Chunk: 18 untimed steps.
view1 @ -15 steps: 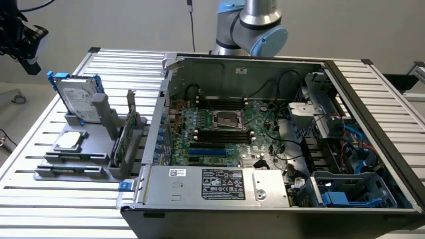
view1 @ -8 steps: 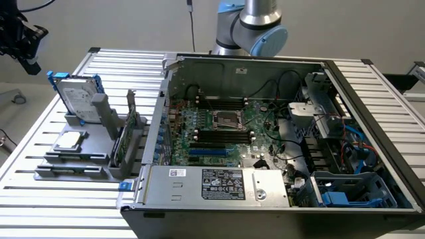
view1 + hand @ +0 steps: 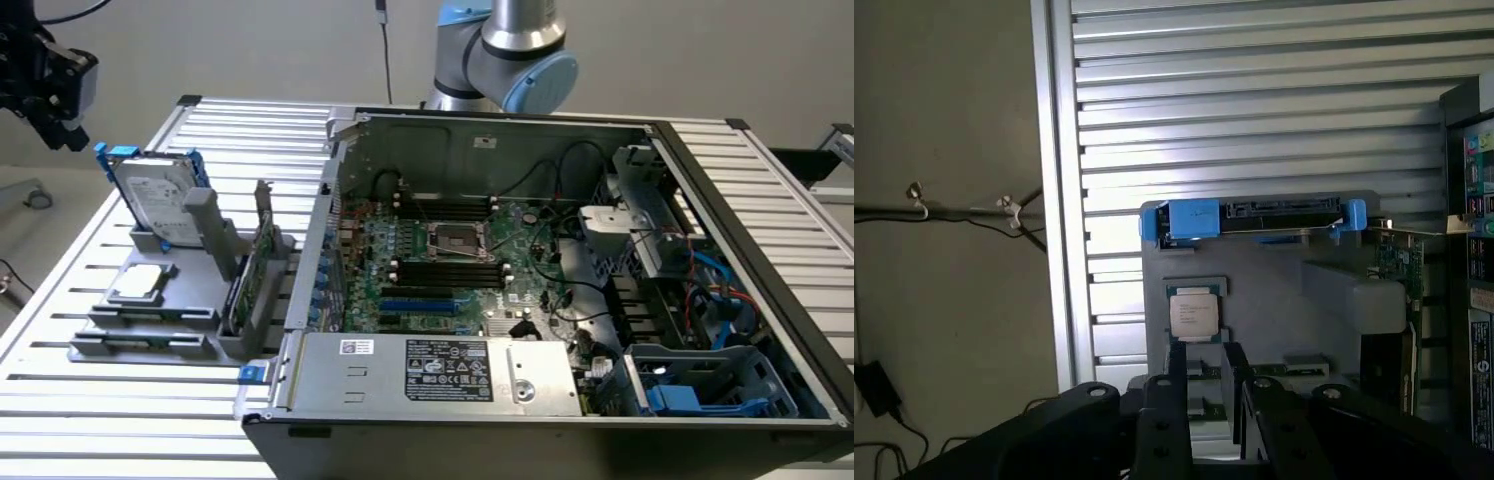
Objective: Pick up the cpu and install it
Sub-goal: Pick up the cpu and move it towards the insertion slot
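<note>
The cpu (image 3: 1193, 313) lies flat in its grey holder (image 3: 1274, 300) on the worktop (image 3: 1254, 120) — reachable from above — with the gripper (image 3: 1205, 355) slightly spread, empty, overhead.

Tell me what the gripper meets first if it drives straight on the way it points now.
Probably the cpu, lying flat on the grey holder: it sits just ahead of the gripper. Depth is unclear, so it could land on the holder beside it.
</note>
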Each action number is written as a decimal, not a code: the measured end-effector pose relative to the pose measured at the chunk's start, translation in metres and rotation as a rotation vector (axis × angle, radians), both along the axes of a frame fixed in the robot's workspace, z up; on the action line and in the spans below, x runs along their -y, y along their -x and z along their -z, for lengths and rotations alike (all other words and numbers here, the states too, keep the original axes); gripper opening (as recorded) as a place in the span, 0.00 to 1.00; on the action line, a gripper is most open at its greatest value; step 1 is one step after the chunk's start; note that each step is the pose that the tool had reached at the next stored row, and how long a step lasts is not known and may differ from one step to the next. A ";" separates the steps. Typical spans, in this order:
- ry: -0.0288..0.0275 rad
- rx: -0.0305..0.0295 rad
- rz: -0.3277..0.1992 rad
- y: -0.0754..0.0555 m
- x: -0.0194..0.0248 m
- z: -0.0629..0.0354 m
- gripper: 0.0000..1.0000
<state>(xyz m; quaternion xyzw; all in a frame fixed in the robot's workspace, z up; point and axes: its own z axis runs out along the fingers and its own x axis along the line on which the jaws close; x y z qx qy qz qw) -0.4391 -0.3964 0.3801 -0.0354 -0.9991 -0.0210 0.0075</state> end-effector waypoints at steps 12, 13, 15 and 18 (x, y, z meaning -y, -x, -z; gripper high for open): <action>0.0004 0.0006 0.000 0.000 -0.0005 0.0138 0.54; 0.0004 0.0006 0.000 0.000 -0.0005 0.0156 0.54; 0.0005 0.0004 -0.001 0.000 -0.0008 0.0192 0.54; 0.0004 0.0005 -0.001 0.000 -0.0011 0.0247 0.62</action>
